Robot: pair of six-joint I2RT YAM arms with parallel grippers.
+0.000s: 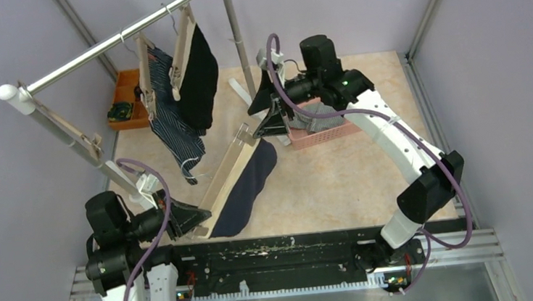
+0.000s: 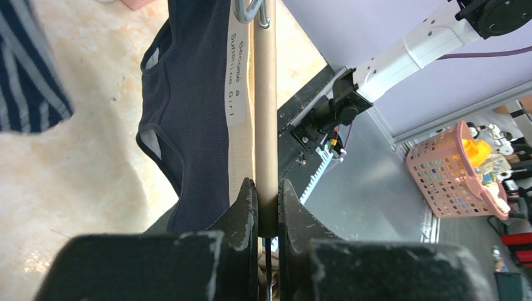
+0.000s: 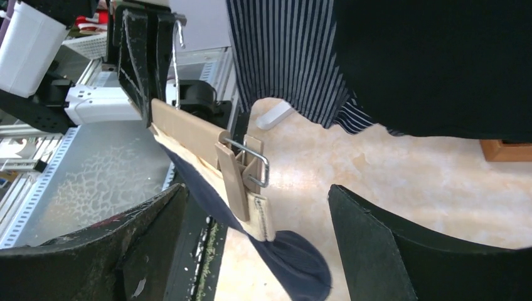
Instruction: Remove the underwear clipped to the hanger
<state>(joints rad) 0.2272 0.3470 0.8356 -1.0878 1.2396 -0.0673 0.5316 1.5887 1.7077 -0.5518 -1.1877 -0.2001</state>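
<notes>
The left claw [image 2: 268, 210] is clenched on one end of the wooden hanger [image 2: 266, 113], held aslant over the marbled worktop [image 1: 339, 180]. The navy underwear [image 2: 188, 106] (its beige waistband reads "Sunshine Girl") hangs from the hanger's bar, its far corner pinched by a wooden clip [image 3: 234, 179]. The right claw [image 3: 256, 194] is released, its fingers spread either side of that clip and apart from it. Beyond the hanger, striped boxers [image 1: 174, 126] and a black pair [image 1: 199, 76] hang from a rail [image 1: 123, 38].

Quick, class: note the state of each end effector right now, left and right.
Left end effector: closed on the wooden hanger.
Right end effector: open, holding nothing.
</notes>
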